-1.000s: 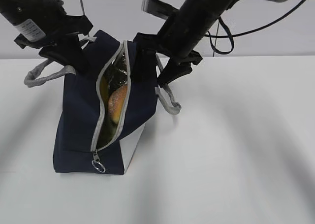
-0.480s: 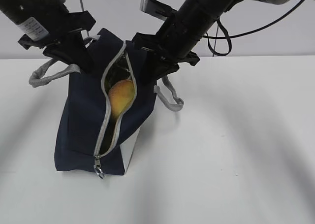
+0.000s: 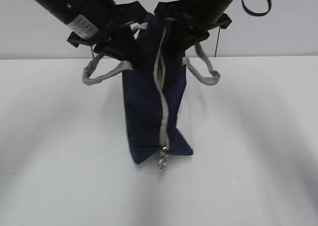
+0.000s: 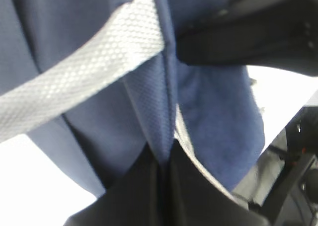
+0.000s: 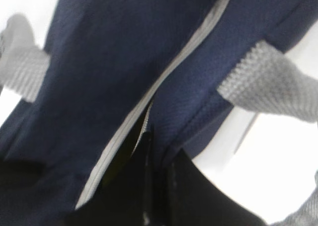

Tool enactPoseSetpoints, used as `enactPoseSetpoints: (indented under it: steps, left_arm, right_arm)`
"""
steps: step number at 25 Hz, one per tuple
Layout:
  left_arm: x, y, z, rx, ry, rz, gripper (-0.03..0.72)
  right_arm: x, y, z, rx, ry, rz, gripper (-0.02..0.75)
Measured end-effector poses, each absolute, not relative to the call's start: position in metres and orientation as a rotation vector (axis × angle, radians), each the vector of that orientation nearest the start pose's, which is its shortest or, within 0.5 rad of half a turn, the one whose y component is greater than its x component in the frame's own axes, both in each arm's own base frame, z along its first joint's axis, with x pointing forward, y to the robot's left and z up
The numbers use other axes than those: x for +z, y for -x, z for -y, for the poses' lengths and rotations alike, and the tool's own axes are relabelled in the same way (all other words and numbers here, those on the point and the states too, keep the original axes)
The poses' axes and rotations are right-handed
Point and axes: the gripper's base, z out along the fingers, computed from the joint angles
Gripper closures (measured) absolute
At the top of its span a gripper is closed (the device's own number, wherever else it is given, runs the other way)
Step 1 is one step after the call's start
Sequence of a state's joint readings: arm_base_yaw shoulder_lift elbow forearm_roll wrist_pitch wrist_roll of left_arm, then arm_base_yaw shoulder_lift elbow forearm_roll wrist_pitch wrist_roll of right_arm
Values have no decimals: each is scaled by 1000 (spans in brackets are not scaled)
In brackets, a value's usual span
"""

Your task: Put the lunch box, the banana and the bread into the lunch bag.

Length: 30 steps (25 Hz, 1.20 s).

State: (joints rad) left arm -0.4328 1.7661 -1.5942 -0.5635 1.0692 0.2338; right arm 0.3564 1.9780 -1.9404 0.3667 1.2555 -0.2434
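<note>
The navy lunch bag [image 3: 146,112] hangs stretched tall between both grippers, its grey zipper strip [image 3: 162,104] running down the front to a metal ring pull [image 3: 161,163]. My left gripper [image 3: 133,49] is shut on the bag's top left edge; the left wrist view shows its jaws pinching blue fabric [image 4: 161,159]. My right gripper [image 3: 181,37] is shut on the top right edge beside the zipper [image 5: 156,154]. The zipper gap is a narrow slit. The lunch box, banana and bread are hidden but for a sliver of something yellow.
Two grey webbing handles droop from the bag, one to the left [image 3: 102,73] and one to the right [image 3: 204,69]. The white table [image 3: 258,146] spreads all round the bag, with a pale wall behind.
The right gripper has shut on the bag's rim. Both arms have moved right and pulled the bag up taller, narrowing the opening, so the bread seen inside earlier no longer shows clearly.
</note>
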Motion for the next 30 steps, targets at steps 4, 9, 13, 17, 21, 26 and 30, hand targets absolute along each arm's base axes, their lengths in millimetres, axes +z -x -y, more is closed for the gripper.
enactPoseSetpoints:
  steps: [4, 9, 13, 17, 21, 26, 30]
  left_arm:
    - [327, -326, 220, -828, -655, -2500, 690]
    - [318, -334, 226, -827, -610, -2485, 691]
    - [297, -345, 231, -824, -587, -2520, 691]
    - [286, -349, 233, -817, -582, -2545, 691]
    - [283, -351, 232, -784, -595, -2548, 691]
    - [281, -349, 230, -751, -629, -2568, 691]
    - [290, -344, 227, -746, -654, -2568, 691]
  right_arm:
    - [328, -393, -164, 446, 715, -2655, 749]
    - [326, -395, -159, 374, 718, -2663, 750]
    - [322, -397, -158, 357, 708, -2676, 750]
    - [310, -403, -160, 360, 692, -2707, 750]
    - [301, -407, -161, 362, 675, -2724, 750]
    - [301, -407, -162, 369, 671, -2725, 750]
    - [314, -401, -161, 382, 665, -2696, 750]
